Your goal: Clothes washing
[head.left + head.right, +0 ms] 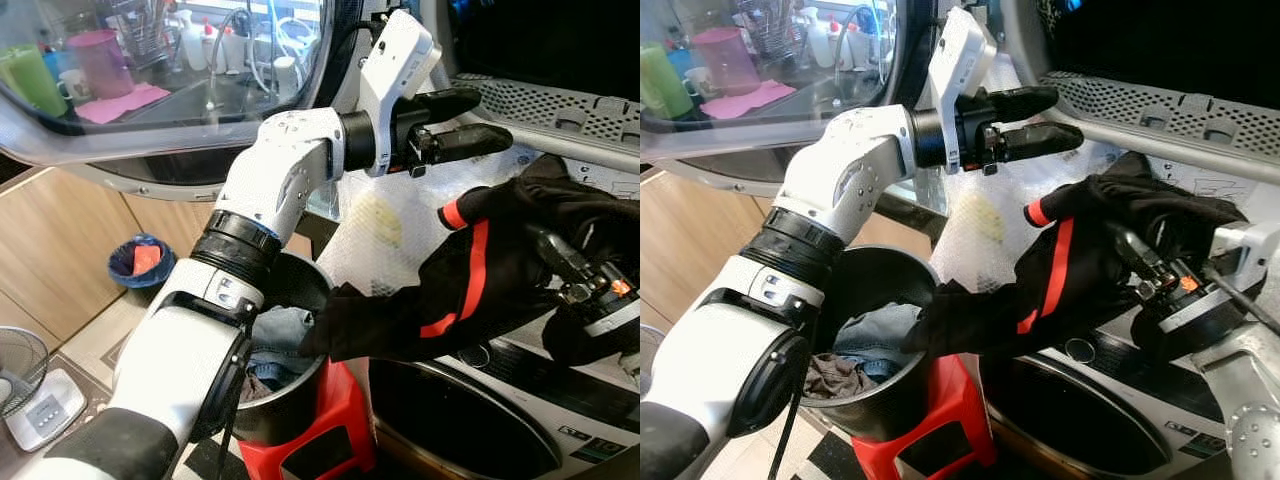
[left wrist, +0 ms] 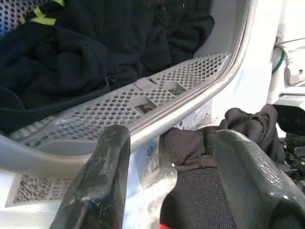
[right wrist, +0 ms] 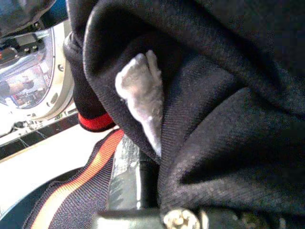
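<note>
Right gripper (image 1: pixel 1140 262) clamps the jacket (image 1: pixel 1080 270) | left gripper (image 1: pixel 470 120) spread, empty | lift the trailing sleeve clear of the bucket (image 1: pixel 875 275), then into the drum (image 2: pixel 157 95).

Blue bin (image 1: pixel 140 262) beside wooden cabinets (image 1: pixel 50 255), fan (image 1: pixel 18 365) nearby

1. Head stereo pair: looks forward and down from above the washing machine (image 1: pixel 480 420). Both eyes share the black bucket (image 1: pixel 875 400), red stool (image 1: pixel 940 420) and black garment (image 1: pixel 450 290).
2. Left wrist camera: looks along the left hand (image 2: pixel 171 191) into the perforated drum (image 2: pixel 143 95), near.
3. Right wrist camera: pressed against the garment's cloth, very close.
</note>
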Motion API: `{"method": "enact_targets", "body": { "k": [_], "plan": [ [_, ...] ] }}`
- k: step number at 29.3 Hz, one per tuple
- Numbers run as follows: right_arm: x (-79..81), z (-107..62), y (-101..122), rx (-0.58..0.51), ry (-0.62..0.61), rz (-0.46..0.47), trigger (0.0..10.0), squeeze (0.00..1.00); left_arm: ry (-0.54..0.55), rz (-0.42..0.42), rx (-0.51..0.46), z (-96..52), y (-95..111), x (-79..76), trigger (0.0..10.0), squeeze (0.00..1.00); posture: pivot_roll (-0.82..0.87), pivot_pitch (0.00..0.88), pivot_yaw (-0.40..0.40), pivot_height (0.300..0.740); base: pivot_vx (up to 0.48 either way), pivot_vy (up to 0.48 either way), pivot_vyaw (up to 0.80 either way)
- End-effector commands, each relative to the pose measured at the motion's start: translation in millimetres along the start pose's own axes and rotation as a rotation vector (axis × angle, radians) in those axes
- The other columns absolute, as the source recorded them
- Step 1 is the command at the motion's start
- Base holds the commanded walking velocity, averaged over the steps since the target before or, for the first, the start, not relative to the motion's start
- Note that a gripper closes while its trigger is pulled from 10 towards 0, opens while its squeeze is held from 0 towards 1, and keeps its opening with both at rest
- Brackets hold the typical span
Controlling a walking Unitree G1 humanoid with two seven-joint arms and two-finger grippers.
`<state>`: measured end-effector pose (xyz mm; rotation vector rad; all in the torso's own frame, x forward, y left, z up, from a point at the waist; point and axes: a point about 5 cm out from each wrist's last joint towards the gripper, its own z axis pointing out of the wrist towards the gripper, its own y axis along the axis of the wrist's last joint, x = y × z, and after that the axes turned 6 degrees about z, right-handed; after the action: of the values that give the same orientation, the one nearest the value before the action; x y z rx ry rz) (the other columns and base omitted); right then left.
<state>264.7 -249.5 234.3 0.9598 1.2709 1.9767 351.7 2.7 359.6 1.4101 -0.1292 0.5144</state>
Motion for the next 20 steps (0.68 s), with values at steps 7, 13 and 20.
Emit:
{"method": "enact_targets", "body": {
  "k": [7, 13, 20],
  "plan": [
    [-3.8, 2.6, 10, -0.042, -0.027, -0.029, 10.0, 0.0, 0.011, 0.017, 0.036, -2.5, 0, 1.0, 10.0, 0.0, 0.0, 0.109, 0.086, 0.74, 0.0, 0.0, 0.0],
    [-9.8, 4.9, 16, -0.084, -0.065, -0.015, 10.0, 0.0, -0.043, 0.017, 0.026, 44.7, -16, -74.1, 10.0, 0.0, 0.0, 0.101, 0.082, 0.74, 0.0, 0.0, 0.0],
    [-14.9, 0.6, 23, -0.103, -0.074, -0.012, 7.8, 0.0, -0.056, 0.003, 0.041, 43.9, -21, -79.8, 10.0, 0.0, 0.01, 0.096, 0.078, 0.74, 0.0, 0.0, 0.0]
  ]
}}
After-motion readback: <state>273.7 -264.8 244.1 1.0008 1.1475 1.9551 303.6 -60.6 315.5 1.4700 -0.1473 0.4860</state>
